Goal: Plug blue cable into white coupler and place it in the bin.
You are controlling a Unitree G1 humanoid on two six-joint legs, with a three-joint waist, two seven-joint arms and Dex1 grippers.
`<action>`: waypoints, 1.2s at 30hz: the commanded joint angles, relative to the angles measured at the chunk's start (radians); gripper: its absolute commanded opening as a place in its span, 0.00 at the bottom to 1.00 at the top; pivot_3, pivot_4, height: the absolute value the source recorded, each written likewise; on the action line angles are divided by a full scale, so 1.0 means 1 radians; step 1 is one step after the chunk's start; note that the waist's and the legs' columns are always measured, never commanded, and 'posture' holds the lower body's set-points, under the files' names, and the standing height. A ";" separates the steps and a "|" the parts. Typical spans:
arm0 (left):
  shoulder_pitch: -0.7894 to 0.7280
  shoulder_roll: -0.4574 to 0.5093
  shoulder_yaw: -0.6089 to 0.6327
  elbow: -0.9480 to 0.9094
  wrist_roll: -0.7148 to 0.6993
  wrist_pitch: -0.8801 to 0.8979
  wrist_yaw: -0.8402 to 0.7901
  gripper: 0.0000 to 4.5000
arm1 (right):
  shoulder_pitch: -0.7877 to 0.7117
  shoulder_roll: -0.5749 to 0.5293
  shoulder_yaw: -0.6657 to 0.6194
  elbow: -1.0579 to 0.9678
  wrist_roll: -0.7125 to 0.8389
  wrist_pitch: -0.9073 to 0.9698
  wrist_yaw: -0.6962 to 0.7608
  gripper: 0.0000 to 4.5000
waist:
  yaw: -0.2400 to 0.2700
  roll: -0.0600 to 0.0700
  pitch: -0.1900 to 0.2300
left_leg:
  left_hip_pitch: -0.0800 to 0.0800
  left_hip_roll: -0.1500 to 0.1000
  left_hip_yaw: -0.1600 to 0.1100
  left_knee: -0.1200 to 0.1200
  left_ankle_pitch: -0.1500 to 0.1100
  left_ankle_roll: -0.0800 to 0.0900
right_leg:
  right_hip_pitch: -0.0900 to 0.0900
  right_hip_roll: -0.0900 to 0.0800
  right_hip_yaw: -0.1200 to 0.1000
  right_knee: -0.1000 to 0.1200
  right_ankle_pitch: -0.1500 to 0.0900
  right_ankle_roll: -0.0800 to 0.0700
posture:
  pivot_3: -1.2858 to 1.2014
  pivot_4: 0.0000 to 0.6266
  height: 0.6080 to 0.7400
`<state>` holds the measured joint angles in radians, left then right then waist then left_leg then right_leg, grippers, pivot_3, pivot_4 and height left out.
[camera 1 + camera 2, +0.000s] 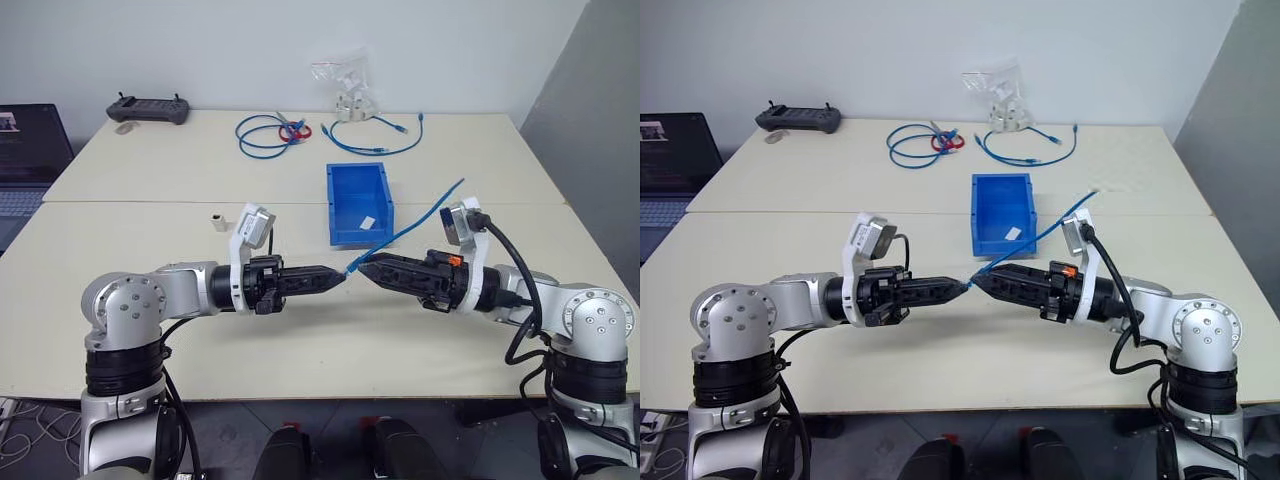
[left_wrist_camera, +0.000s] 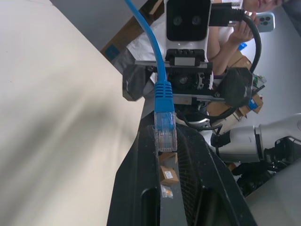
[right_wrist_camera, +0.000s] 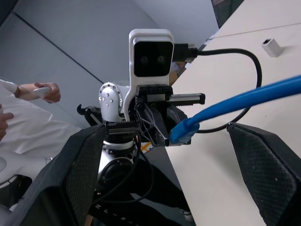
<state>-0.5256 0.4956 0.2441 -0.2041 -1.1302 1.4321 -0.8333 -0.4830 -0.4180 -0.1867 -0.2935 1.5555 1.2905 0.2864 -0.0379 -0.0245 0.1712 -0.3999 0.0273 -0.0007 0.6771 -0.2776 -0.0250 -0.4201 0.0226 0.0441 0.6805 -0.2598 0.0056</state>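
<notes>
**Cable in hand, coupler not picked yet**

Table [image 1: 300, 330]: bare under both arms. Bin [image 1: 359, 205] sits just beyond the meeting grippers, no cable or coupler in it. Left gripper [image 1: 340, 277] is clamped on the blue cable [image 1: 420, 222] plug; right gripper [image 3: 164, 155] jaws are apart around it. White coupler [image 1: 216, 221] lies loose beyond the left arm. Mating and binning remain.

Bright, even light (soft shadows).

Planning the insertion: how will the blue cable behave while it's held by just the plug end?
Probably semi-stiff: the blue cable runs nearly straight from the left gripper past the bin. Likely light. The plug sits pinched between shut jaws, so it may pivot.
</notes>
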 commanded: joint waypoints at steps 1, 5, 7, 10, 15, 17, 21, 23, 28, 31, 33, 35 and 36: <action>0.003 -0.005 0.014 -0.032 -0.059 -0.009 0.028 0.05 | -0.005 -0.011 0.026 -0.014 0.043 -0.042 -0.025 0.97 | 0.002 0.000 0.000 | 0.000 0.000 0.000 0.000 0.000 0.000 | 0.000 0.000 0.000 0.000 0.000 0.000 | 0.52 0.24 1.00; 0.011 0.001 0.008 -0.036 -0.084 -0.018 0.046 0.05 | -0.013 -0.012 0.052 -0.015 0.015 -0.067 -0.021 0.97 | 0.003 0.000 0.000 | 0.000 0.001 0.000 0.000 0.000 0.000 | 0.000 0.000 0.000 0.000 0.000 0.000 | 0.52 0.24 1.00; 0.010 0.003 0.007 -0.033 -0.092 -0.023 0.052 0.05 | -0.012 -0.011 0.064 -0.016 0.017 -0.077 -0.024 0.93 | 0.004 0.000 0.000 | 0.000 0.001 0.000 0.000 0.000 0.000 | 0.000 0.000 0.000 0.000 0.000 0.000 | 0.52 0.24 1.00; 0.008 0.008 0.004 -0.026 -0.098 -0.028 0.057 0.05 | -0.012 -0.015 0.077 -0.017 0.026 -0.081 -0.015 0.80 | 0.004 0.000 0.000 | 0.000 0.001 0.000 0.000 0.000 0.000 | 0.000 0.000 0.000 0.000 0.000 0.000 | 0.52 0.24 1.00; -0.003 0.020 -0.007 -0.008 -0.093 -0.049 0.056 0.05 | -0.016 -0.019 0.092 -0.015 0.020 -0.096 -0.010 0.55 | 0.004 0.000 0.000 | 0.000 0.001 0.000 0.000 0.000 0.000 | 0.000 0.000 0.000 0.000 0.000 0.000 | 0.52 0.24 1.00; -0.004 0.019 -0.012 -0.008 -0.093 -0.055 0.057 0.05 | -0.025 -0.009 0.096 -0.007 0.025 -0.108 -0.022 0.47 | 0.004 0.000 0.000 | 0.000 0.001 0.000 0.000 0.000 0.000 | 0.000 0.000 0.000 0.000 0.000 0.000 | 0.52 0.24 1.00; -0.001 0.020 -0.023 -0.012 -0.095 -0.065 0.055 0.05 | -0.036 0.003 0.102 -0.001 0.037 -0.122 -0.039 0.29 | 0.004 0.000 0.000 | 0.000 0.001 0.000 0.000 0.000 0.000 | 0.000 0.000 0.000 0.000 0.000 0.000 | 0.52 0.24 1.00; -0.001 0.020 -0.028 -0.012 -0.095 -0.070 0.056 0.05 | -0.035 0.000 0.105 -0.001 0.040 -0.124 -0.039 0.19 | 0.005 0.000 0.000 | 0.000 0.001 0.000 0.000 0.000 0.000 | 0.000 0.001 0.000 0.000 0.000 0.000 | 0.52 0.24 1.00; 0.002 0.020 -0.036 -0.013 -0.091 -0.094 0.065 0.05 | -0.032 -0.008 0.112 -0.002 0.058 -0.124 -0.043 0.03 | 0.005 0.000 0.000 | 0.000 0.001 0.000 0.000 0.000 0.000 | 0.000 0.000 0.000 0.000 0.000 0.000 | 0.52 0.24 1.00; 0.006 0.015 -0.038 -0.021 -0.073 -0.130 0.080 0.05 | -0.033 -0.014 0.118 -0.006 0.045 -0.125 -0.038 0.03 | 0.005 0.000 0.000 | 0.000 0.001 0.000 0.000 0.000 0.000 | -0.001 0.000 0.000 0.000 0.000 0.000 | 0.52 0.24 1.00; 0.014 0.028 -0.041 -0.029 -0.073 -0.136 0.069 0.13 | -0.039 -0.011 0.122 0.001 0.034 -0.133 -0.043 0.03 | 0.005 0.000 0.000 | 0.000 0.001 0.000 0.000 0.000 0.000 | -0.001 0.000 0.000 0.000 0.000 0.000 | 0.52 0.24 1.00; 0.022 0.049 -0.043 -0.037 -0.090 -0.126 0.047 0.24 | -0.045 -0.009 0.123 0.009 0.023 -0.142 -0.044 0.03 | 0.004 0.000 0.000 | 0.000 0.001 0.000 0.000 0.000 0.000 | -0.001 0.000 0.000 0.000 0.000 0.000 | 0.52 0.24 1.00; 0.029 0.067 -0.051 -0.048 -0.071 -0.138 0.035 0.29 | -0.049 -0.008 0.123 0.017 0.012 -0.147 -0.043 0.03 | 0.002 0.000 0.000 | 0.000 0.001 0.000 0.000 0.000 0.000 | -0.001 0.000 0.000 0.000 0.000 0.000 | 0.52 0.24 1.00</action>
<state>-0.5045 0.5315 0.2001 -0.2056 -1.2076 1.3172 -0.7770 -0.5055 -0.4282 -0.0575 -0.2689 1.5668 1.1638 0.2368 -0.0355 -0.0245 0.1714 -0.4000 0.0285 -0.0005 0.6765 -0.2776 -0.0250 -0.4210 0.0232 0.0445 0.6801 -0.2598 0.0057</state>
